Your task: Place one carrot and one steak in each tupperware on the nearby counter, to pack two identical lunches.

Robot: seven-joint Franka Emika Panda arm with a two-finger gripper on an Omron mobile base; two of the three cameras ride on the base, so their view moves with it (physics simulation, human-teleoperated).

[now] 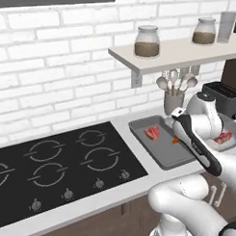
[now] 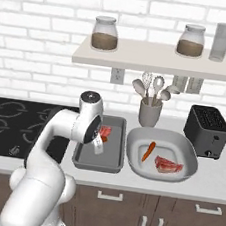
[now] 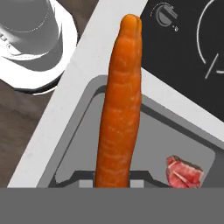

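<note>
Two containers sit side by side on the counter (image 2: 212, 181), right of the stovetop (image 1: 59, 165). Oval basin (image 2: 190, 158) holds a steak (image 2: 168, 165) plus a carrot (image 2: 149, 150) lying flat, long axis tilted toward 1 o'clock in the right base view. Rectangular tray (image 2: 110, 160) holds the second steak (image 2: 105, 132) at its far end. Gripper (image 3: 113, 181) hangs over the tray, jaws narrow, clamped on the second carrot (image 3: 120, 105); in the hand view its long axis runs straight out along the fingers, free end toward 12 o'clock, the steak at 4 o'clock. Toaster (image 2: 207, 131) stands at 3 o'clock of the utensil cup (image 2: 150, 112). No readable writing or labels anywhere.
</note>
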